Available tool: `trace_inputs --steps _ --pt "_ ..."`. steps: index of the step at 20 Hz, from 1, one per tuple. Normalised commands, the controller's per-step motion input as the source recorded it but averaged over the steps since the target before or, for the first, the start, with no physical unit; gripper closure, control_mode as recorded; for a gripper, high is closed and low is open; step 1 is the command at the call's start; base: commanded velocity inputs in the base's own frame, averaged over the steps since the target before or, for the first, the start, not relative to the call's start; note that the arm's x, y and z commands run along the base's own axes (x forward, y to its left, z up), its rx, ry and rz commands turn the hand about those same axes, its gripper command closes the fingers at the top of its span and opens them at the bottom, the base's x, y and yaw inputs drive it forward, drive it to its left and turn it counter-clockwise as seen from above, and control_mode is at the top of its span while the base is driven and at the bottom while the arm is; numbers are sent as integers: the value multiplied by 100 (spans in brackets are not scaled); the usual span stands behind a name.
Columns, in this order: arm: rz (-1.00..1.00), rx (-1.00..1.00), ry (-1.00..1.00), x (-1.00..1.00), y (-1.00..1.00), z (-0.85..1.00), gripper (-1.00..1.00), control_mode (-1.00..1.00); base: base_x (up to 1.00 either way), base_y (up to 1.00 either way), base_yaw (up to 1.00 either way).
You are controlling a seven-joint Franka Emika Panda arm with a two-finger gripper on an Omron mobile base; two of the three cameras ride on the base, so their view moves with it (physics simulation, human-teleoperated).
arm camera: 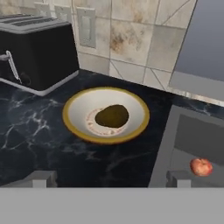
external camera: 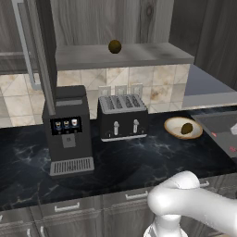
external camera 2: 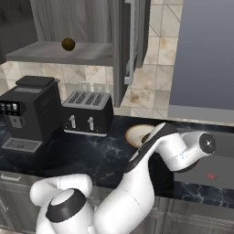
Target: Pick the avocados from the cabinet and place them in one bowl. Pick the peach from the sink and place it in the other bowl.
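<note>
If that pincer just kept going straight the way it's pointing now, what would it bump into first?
Most likely the bowl with an avocado in it, which lies near the middle of the hand view, ahead of the open pincer. Depth is hard to judge, so it might meet the black counter first.

Counter (external camera: pixel 139 162): glossy black marble, white veins. Cabinet (external camera: pixel 115 21): matt grey wood grain; bar handle (external camera: pixel 25 46) smooth metal. Backsplash (arm camera: pixel 140 39): beige stone tile. Toaster (external camera: pixel 122 115): black, metal top.

The white arm (external camera 2: pixel 151 173) reaches forward and right, elbow raised; its gripper (arm camera: pixel 109 178) hangs wide open, holding nothing.
</note>
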Motion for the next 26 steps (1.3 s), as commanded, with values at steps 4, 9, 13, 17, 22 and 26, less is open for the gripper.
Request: trace_inputs --steps 4,9,13,17,22,26 --pt "-11 10 13 -80 0 36 -100 -100 0 0 0" --pt "-8 13 12 -85 0 47 -100 -100 0 0 0" --pt "-8 9 10 -79 1 35 -100 -100 0 0 0" --pt "-8 6 6 -81 3 23 -100 -100 0 0 0" --pt "-8 -2 -2 -82 24 17 -100 -100 0 0 0" --pt "-7 -8 -1 -63 51 32 -100 -100 0 0 0"
